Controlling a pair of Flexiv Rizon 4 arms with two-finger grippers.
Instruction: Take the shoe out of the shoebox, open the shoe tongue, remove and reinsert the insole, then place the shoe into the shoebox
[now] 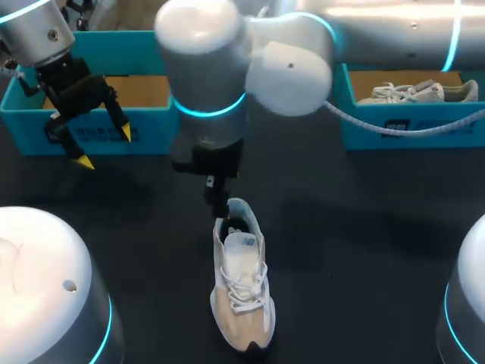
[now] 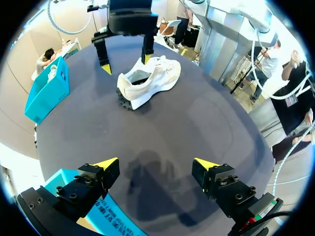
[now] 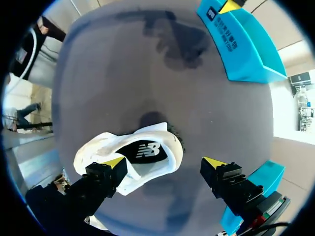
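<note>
While the white lace-up shoe (image 1: pixel 242 280) stands upright on its sole near the middle of the dark table (image 1: pixel 364 250), outside both boxes, its toe points toward the head camera and its heel toward the far edge. The laces are tied across the tongue. Through the shoe's mouth the right wrist view shows the dark insole (image 3: pixel 146 150) lying inside.

The right arm enters from the right and reaches past the middle, so the right gripper (image 1: pixel 216 199) hangs over the heel end of the shoe. Its fingers are spread wide and grip nothing. One finger (image 3: pixel 106 174) is over the mouth of the shoe, though whether it touches cannot be told. The other finger (image 3: pixel 226 177) stands outside the heel collar, apart from it.

The left gripper (image 1: pixel 104 146) is well apart from the shoe, at the table's far left. It hangs over the near wall of a teal cardboard shoebox (image 1: pixel 151 129) with a brown floor. Its two fingers are also wide apart — nothing lies between them but bare table beyond.

At the far right stands a second teal shoebox (image 1: pixel 364 133), and in it lies a second white shoe (image 1: pixel 409 92) on its side.
</note>
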